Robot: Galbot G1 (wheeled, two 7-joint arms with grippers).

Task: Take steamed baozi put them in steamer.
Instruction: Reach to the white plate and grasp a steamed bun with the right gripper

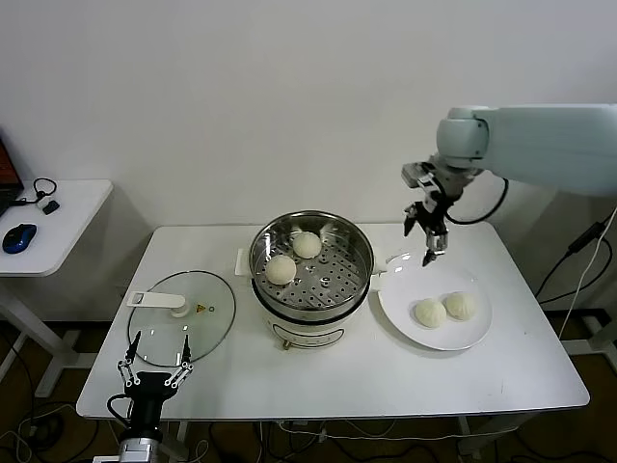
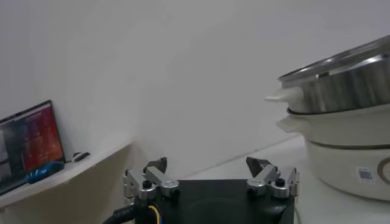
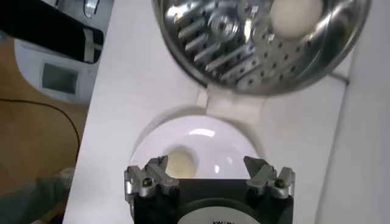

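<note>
White wall behind, white tabletop (image 1: 337, 376) carrying everything. Your right gripper (image 1: 430, 234) hangs in the air with its jaws spread and nothing between them, above the far rim of the white plate (image 1: 477, 333), on the side nearest the steamer (image 1: 311, 265).

Two steamed baozi (image 1: 443, 310) sit side by side on the plate, below and a bit nearer the robot than the gripper; the right wrist view shows only one of them (image 3: 179, 162), just under one fingertip. Two more baozi (image 1: 293, 257) already lie on the perforated tray inside the steamer, off to the gripper's left, so the job looks about half done.

Step in hand, by my read: pick the next bun off the plate.
- Bring the gripper toward the robot until it is centred over one bun.
- The two buns look touching or nearly so, so take the one nearer the steamer and put the fingers on its free sides.
- Close gently; soft dough will likely dent.

Glass lid (image 1: 181, 317) lies on the tabletop, well apart. Left gripper (image 1: 154, 370) is parked at the near tabletop edge beside the lid, jaws open, idle.
</note>
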